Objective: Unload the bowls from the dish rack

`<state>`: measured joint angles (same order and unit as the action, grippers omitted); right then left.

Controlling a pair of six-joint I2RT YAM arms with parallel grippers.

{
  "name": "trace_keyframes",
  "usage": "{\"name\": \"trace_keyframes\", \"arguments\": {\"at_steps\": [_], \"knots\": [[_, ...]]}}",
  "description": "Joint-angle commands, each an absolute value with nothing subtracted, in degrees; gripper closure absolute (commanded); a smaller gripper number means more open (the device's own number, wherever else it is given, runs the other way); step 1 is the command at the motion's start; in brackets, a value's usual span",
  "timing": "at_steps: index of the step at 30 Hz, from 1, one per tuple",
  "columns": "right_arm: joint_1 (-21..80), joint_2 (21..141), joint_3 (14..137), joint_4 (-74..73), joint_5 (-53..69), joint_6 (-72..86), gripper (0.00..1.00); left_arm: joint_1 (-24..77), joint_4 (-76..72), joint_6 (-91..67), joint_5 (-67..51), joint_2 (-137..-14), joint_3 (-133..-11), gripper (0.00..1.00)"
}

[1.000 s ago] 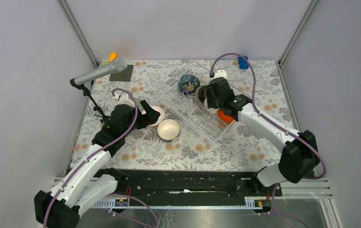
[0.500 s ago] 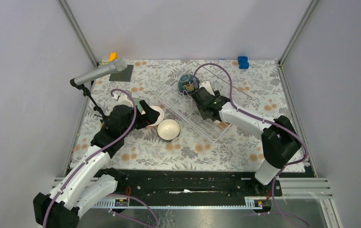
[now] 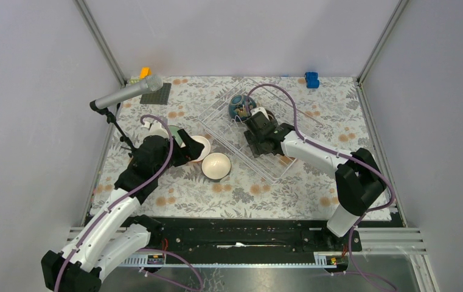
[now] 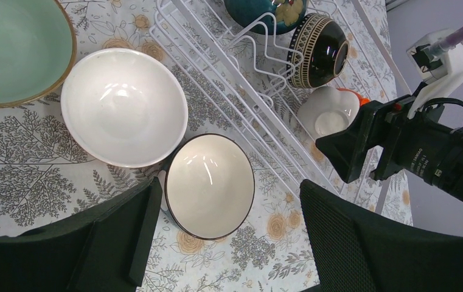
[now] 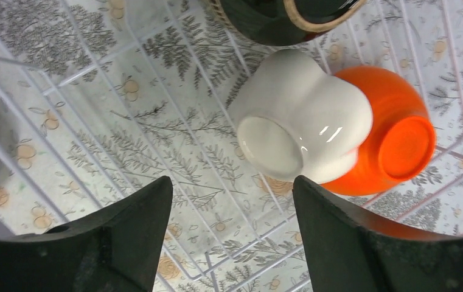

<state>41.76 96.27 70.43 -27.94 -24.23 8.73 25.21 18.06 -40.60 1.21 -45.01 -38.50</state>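
I see right gripper point(image 5: 232, 188) spread over white bowl point(image 5: 295, 131) in dish rack point(image 4: 259, 115); left gripper point(image 4: 229, 188) spread by cream bowl point(image 4: 207, 182) outside rack.

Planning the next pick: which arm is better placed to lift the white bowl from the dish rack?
Right: the right hand, open, hangs over the dish rack beside the white bowl; the left hand is outside it.

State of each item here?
left gripper, open
right gripper, open
dish rack, four bowls inside
green bowl, upright on table
white bowl, upright on table
cream bowl, upright on table
blue bowl, racked, tilted
brown bowl, racked, tilted
small white bowl, racked, tipped
orange bowl, racked, tipped
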Motion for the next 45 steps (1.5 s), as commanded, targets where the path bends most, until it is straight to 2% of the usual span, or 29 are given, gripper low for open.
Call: {"name": "trace_keyframes", "arguments": {"at_steps": [1,8,14,24,31,35,41,42,45], "knots": [[42.20,94.20,70.02,-27.27,-18.58,8.74,0.23,24.96,17.48,-40.62,1.05,-43.87,-40.31,0.11],[40.16,92.61,69.87,-27.06,-18.61,10.08,0.15,24.94,17.61,-40.77,0.90,-43.60,-40.48,0.11],[33.94,89.09,68.59,-24.73,-9.69,8.53,0.01,24.96,17.54,-40.87,0.62,-44.21,-40.50,0.11],[21.81,91.20,70.19,-21.11,7.14,8.48,0.00,24.96,17.24,-40.63,0.26,-45.48,-41.81,0.11],[19.97,97.35,73.39,-21.44,13.27,7.99,0.01,24.96,17.23,-40.57,0.26,-45.36,-41.52,0.11],[19.92,98.86,74.58,-23.65,15.52,8.36,0.09,24.96,17.23,-40.43,0.26,-45.46,-41.64,0.11],[19.95,96.67,72.61,-24.17,21.92,9.59,0.28,24.96,17.23,-40.42,0.26,-45.65,-41.42,0.11],[19.91,96.26,71.88,-24.10,23.05,9.78,0.35,24.94,17.19,-40.43,0.26,-45.70,-41.32,0.11],[20.01,95.21,70.14,-23.92,24.43,10.00,0.48,24.96,17.14,-40.60,0.27,-45.48,-41.17,0.11]]}}
